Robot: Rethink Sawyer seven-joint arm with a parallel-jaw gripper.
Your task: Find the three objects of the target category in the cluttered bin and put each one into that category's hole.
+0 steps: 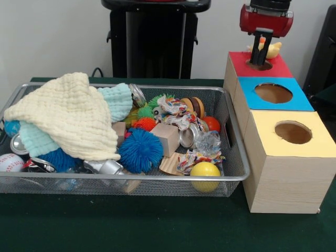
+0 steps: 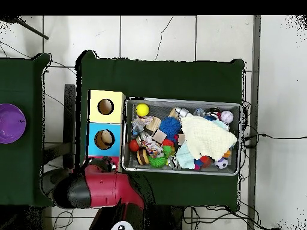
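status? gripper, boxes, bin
Gripper over red box's hole, small yellow-orange item behind it; grip unclear. Blue hole and yellow hole unobstructed. Bin cluttered, cream cloth covering the left half.

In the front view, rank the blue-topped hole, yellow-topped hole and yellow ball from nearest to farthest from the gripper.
Gripper is over the red-topped hole.
1. Blue-topped hole, next box toward the camera.
2. Yellow-topped hole, the box nearest the camera.
3. Yellow ball, in the bin's front right corner.
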